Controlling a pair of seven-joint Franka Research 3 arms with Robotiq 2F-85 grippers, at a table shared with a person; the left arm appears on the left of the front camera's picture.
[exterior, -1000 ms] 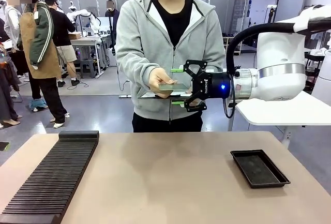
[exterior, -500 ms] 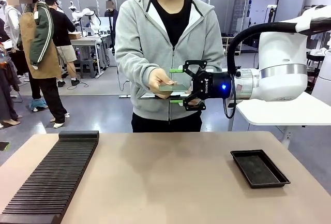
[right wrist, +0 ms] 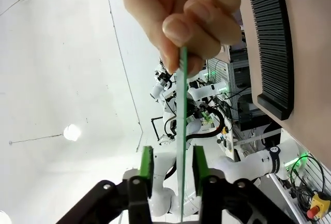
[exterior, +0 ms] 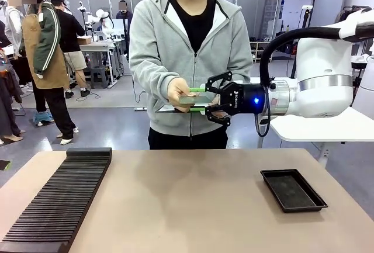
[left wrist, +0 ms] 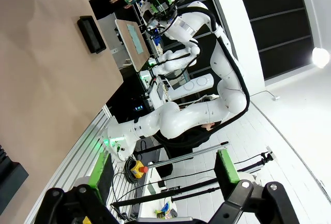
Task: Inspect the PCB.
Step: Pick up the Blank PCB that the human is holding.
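Our right gripper (exterior: 198, 100) closes in on the PCB (right wrist: 182, 131)
Wide a second ago, its jaws now straddle the PCB's edge, both pads still clear; the person's hand (exterior: 178, 92) holds it up, our arm reaching level. Left gripper (left wrist: 163, 172) gapes, empty.

The right arm (exterior: 318, 80) is white and rounded, with a silver band and a thick black cable — its right gripper (exterior: 198, 100) is black, green-padded, lit blue. The person (exterior: 193, 48) wears a grey zip hoodie over black.
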